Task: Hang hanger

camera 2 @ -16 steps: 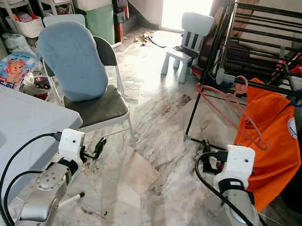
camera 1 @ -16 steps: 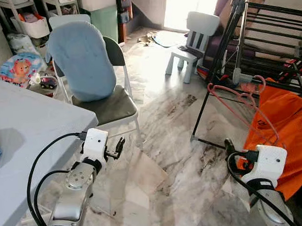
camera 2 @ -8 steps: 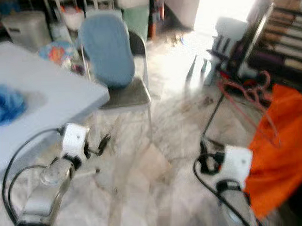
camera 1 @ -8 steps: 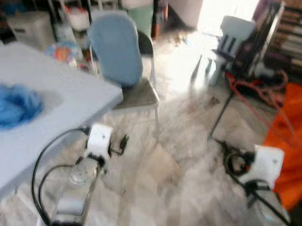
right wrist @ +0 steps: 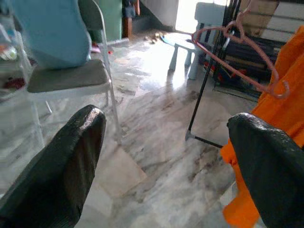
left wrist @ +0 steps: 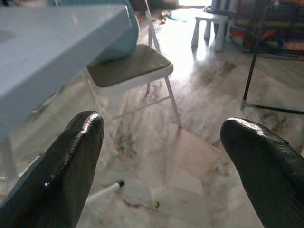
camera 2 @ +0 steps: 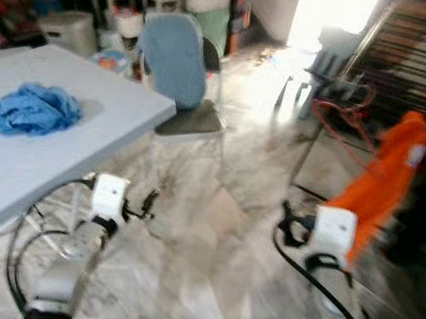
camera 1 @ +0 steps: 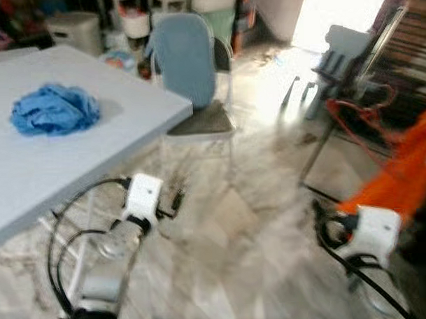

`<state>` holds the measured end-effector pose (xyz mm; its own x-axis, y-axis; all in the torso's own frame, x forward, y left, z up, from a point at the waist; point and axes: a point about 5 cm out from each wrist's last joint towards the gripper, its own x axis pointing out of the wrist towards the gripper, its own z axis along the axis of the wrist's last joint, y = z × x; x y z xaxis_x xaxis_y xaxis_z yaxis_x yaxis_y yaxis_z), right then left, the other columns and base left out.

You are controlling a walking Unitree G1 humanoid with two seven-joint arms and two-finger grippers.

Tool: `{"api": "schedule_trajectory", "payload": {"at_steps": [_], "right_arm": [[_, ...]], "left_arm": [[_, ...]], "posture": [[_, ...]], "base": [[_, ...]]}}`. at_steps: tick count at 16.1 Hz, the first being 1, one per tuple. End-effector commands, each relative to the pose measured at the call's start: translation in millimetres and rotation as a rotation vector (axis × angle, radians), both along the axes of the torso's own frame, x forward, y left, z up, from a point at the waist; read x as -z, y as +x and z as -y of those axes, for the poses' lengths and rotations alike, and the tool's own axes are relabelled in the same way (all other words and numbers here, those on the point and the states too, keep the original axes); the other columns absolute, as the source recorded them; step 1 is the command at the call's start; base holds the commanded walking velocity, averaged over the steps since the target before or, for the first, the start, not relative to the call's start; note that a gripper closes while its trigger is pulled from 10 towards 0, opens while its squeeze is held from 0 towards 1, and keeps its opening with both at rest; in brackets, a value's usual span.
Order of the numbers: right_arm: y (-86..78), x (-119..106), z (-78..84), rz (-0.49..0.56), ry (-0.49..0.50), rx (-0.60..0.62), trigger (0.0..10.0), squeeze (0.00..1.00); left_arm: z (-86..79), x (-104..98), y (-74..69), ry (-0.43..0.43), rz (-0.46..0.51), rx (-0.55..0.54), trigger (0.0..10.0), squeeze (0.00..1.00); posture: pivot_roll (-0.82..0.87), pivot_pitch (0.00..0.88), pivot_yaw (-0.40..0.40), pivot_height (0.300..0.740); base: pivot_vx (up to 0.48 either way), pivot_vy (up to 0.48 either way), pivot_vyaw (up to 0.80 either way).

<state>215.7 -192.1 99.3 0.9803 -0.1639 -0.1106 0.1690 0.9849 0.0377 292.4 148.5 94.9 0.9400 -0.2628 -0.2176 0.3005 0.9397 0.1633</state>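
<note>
A pink wire hanger (right wrist: 235,69) hangs on the black drying rack (camera 1: 398,41) at the far right, beside an orange garment (camera 1: 404,172) draped on the same rack. My right gripper (camera 1: 320,215) is held low over the marble floor, short of the rack, and stands open with nothing in it; the right wrist view looks between its fingers (right wrist: 71,156) at the hanger. On the left my left gripper (camera 1: 176,201) hovers open and empty below the table edge, its fingers (left wrist: 71,166) pointing toward a folding chair. Both eye views are blurred.
A white table (camera 1: 100,146) with a crumpled blue cloth (camera 1: 54,109) fills the left. Behind it stands a folding chair (camera 1: 198,121) with a blue cover. A small white child's chair (camera 1: 335,43) sits near the rack. Bins and shelves line the back wall.
The whole picture has swung left and blurred: the table and blue cloth have come into view, the rack and orange garment have slid to the right edge. Both arms have moved along with the view.
</note>
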Motion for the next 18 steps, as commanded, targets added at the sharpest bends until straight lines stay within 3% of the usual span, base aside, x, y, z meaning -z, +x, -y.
{"api": "schedule_trajectory", "payload": {"at_steps": [1,5,7,11,15,18], "right_arm": [[-1.2,-2.8,5.4,0.005,-0.013,0.01,10.0,0.0],[-3.8,-1.4,6.9,0.035,0.059,0.075,10.0,0.0],[-3.6,3.3,1.7,0.036,0.069,0.093,10.0,0.0],[-0.2,4.7,-2.0,0.054,0.085,0.126,10.0,0.0],[4.6,2.6,1.2,0.067,0.069,0.103,10.0,0.0],[13.3,-2.1,4.5,0.069,0.017,0.034,10.0,0.0]], "left_arm": [[5.2,0.6,-0.4,-0.002,-0.005,0.015,10.0,0.0],[12.9,2.9,2.4,0.031,-0.012,0.093,10.0,0.0],[25.6,-4.9,11.7,0.052,0.023,0.163,10.0,0.0],[31.1,-12.4,24.1,0.065,0.045,0.189,10.0,0.0],[24.7,-6.7,26.4,0.072,0.039,0.132,10.0,0.0],[10.0,2.7,22.2,0.046,0.008,-0.003,10.0,0.0]], "posture": [[0.1,0.0,-0.076,0.74],[0.1,0.0,-0.048,0.74],[0.09,0.0,-0.008,0.74],[0.07,0.0,0.043,0.74],[0.09,0.0,0.004,0.74],[0.11,0.0,-0.035,0.74]], "base": [[-0.307,0.0,0.0],[-0.206,0.0,0.0],[0.0,0.0,0.0],[0.0,0.0,0.0],[0.0,0.0,0.0],[0.0,0.0,0.27]]}}
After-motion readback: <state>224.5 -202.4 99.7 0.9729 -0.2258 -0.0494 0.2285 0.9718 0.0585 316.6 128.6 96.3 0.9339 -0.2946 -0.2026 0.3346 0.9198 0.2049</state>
